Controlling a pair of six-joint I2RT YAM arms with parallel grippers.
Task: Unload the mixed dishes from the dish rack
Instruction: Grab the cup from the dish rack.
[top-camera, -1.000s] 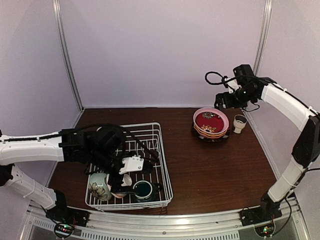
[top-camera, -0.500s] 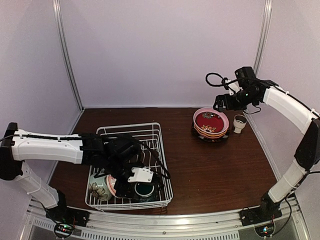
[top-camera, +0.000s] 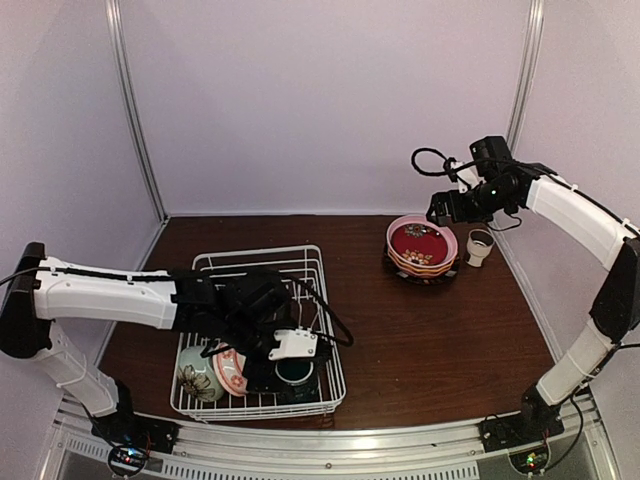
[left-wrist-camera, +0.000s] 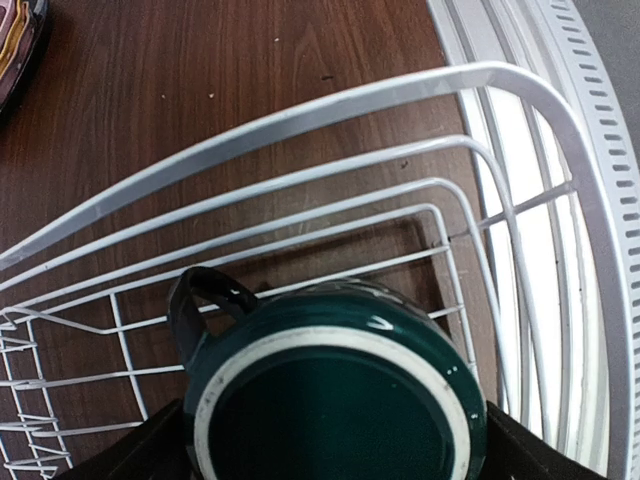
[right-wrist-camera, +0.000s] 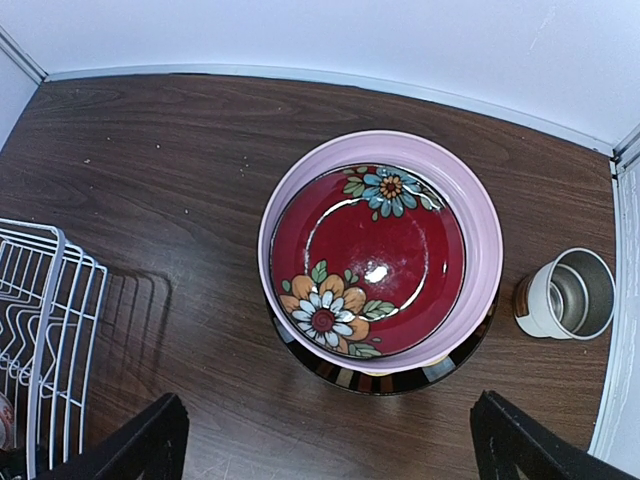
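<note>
Since a second ago, the left arm has reached further right and toward the near edge, bringing its pincer (left-wrist-camera: 330, 455) over the near right corner of the dish rack (top-camera: 260, 252). The right arm has barely shifted.

At the left, the white wire dish rack sits on the dark brown worktop (top-camera: 400, 330). Along its near side stands a pale-green floral bowl (top-camera: 198, 372), with a pink-and-white bowl (top-camera: 230, 370) tilted just beside it. To their right, in the near right corner, is the teal mug (left-wrist-camera: 335, 400). The left pincer hangs directly over it, released, with one dark finger on each side of the mug. The left wrist view does not show whether they touch it. The mug's dark handle points away from the rack's corner.

At the far right of the worktop, well apart from the rack, is a stack of dishes (right-wrist-camera: 375, 255). A pink bowl with a red floral inside sits on top, over darker plates. A small white cup (right-wrist-camera: 565, 295) stands upright just beside the stack. The right pincer (right-wrist-camera: 335, 445) hovers above the stack, released and holding nothing.
</note>
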